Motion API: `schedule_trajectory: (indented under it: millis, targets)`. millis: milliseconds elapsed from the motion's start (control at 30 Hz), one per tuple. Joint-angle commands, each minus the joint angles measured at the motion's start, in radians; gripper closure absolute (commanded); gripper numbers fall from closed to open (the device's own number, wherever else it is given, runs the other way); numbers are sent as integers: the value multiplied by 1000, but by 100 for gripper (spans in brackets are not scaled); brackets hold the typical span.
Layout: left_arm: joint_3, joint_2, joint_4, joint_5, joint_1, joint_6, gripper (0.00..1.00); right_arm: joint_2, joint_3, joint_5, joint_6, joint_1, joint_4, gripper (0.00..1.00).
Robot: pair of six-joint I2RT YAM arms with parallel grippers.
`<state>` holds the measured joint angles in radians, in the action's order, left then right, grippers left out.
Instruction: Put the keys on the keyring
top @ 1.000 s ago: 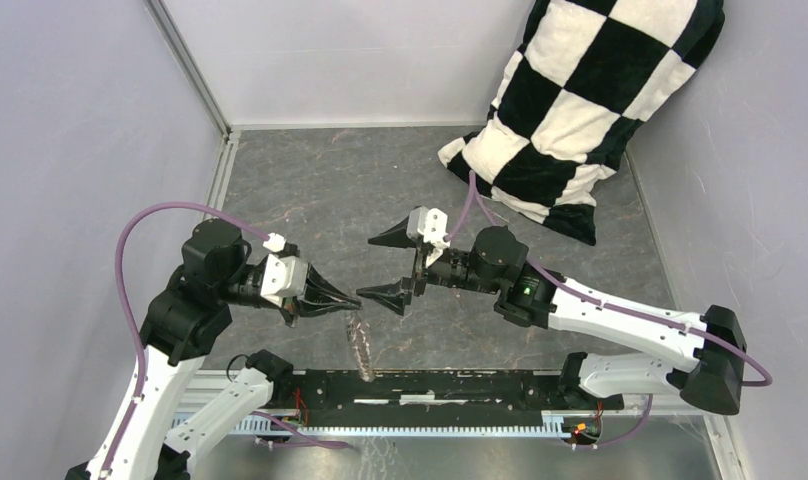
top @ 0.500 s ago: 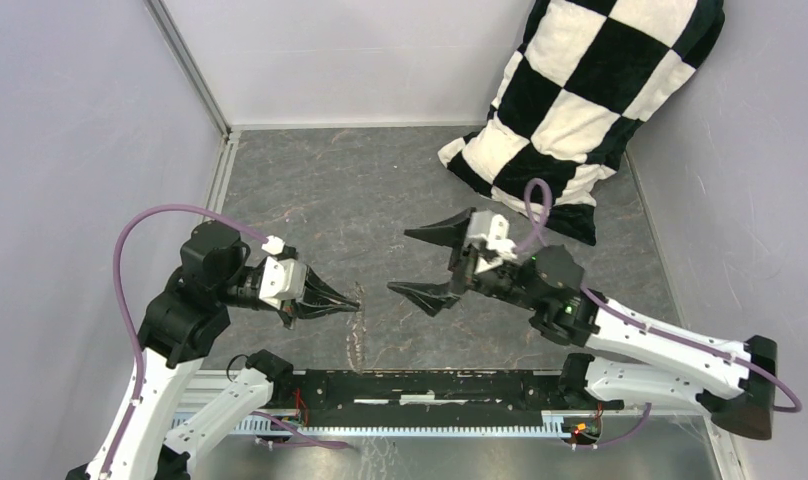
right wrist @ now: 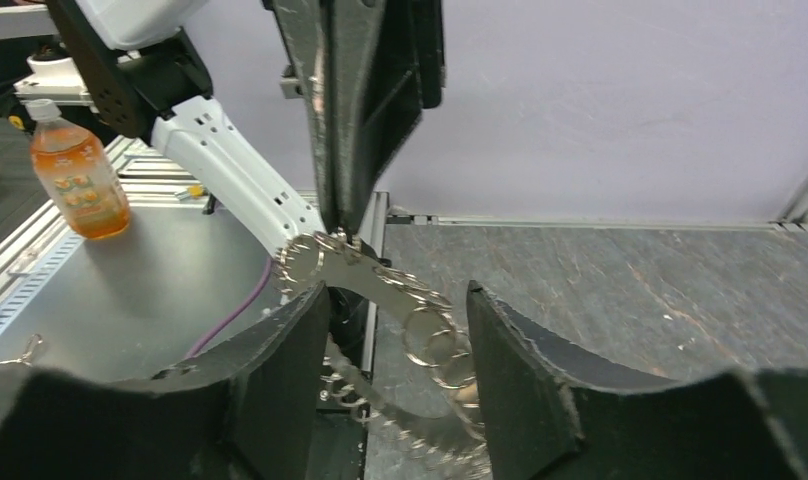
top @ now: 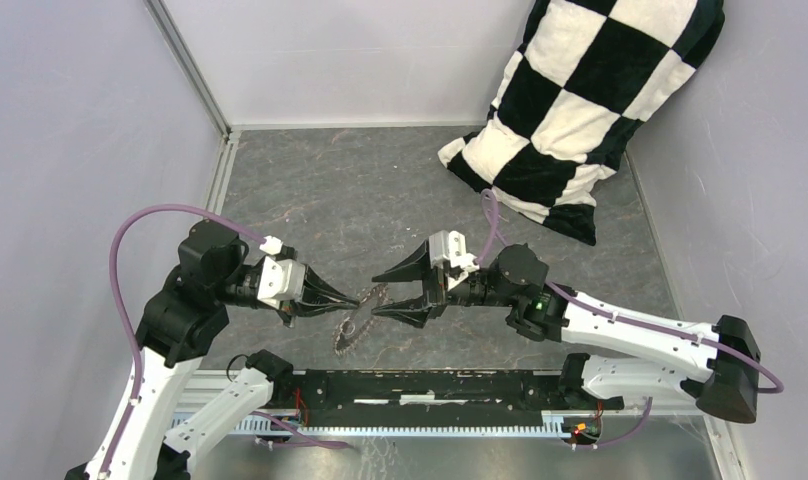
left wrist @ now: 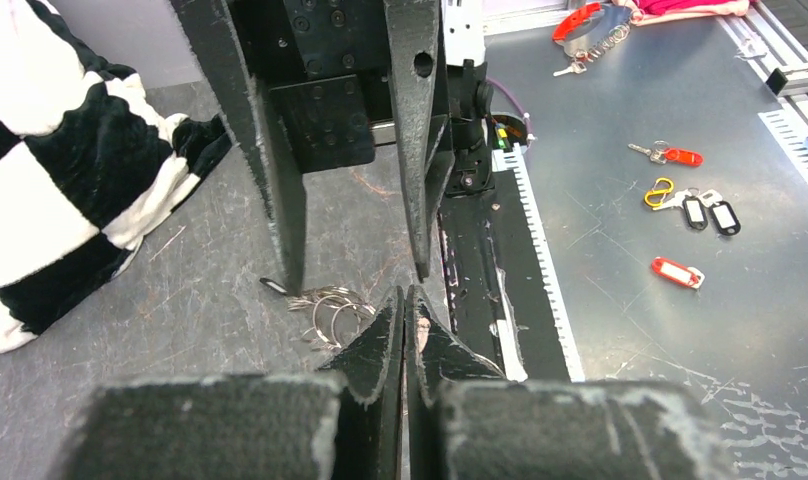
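The keyring [top: 352, 328], a toothed metal ring, hangs tilted from my left gripper [top: 357, 300], which is shut on its top edge. My right gripper [top: 377, 294] is open, one finger on each side of the ring's upper part. In the right wrist view the keyring [right wrist: 368, 274] runs between my open right gripper [right wrist: 398, 292], with small split rings [right wrist: 435, 340] dangling from it. In the left wrist view my left gripper [left wrist: 405, 292] is closed, and small rings [left wrist: 325, 310] and a tiny dark piece [left wrist: 273, 287] show beyond it. I cannot make out the two black-headed keys for certain.
A black-and-white checkered pillow [top: 580, 100] leans at the back right. Coloured key tags [left wrist: 680, 210] lie on the metal surface beyond the table's near rail [top: 430, 385]. An orange drink bottle [right wrist: 77, 185] stands on that metal surface. Walls close in left, right and behind.
My right gripper swung away to the right, then came back left and now straddles the ring. The ring has turned from hanging edge-on to tilted. The left gripper barely moved.
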<state>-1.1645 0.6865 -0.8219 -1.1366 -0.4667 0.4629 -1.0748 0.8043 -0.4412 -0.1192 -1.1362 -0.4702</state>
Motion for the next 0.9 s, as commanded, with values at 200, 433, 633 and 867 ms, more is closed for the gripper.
schedule_trajectory:
  millis: [200, 433, 633, 867]
  targets:
    - [-24, -1, 43, -5, -3, 36, 98, -3, 22, 29, -12, -59, -144, 55]
    - [-17, -7, 63, 4, -3, 20, 98, -36, 37, 39, -6, -79, -140, 62]
    - [-20, -8, 63, 2, -3, 21, 98, -45, 44, 53, 0, -80, -123, 63]
    - [-20, -4, 62, 0, -3, 22, 98, -63, 52, 47, -17, -80, -140, 68]
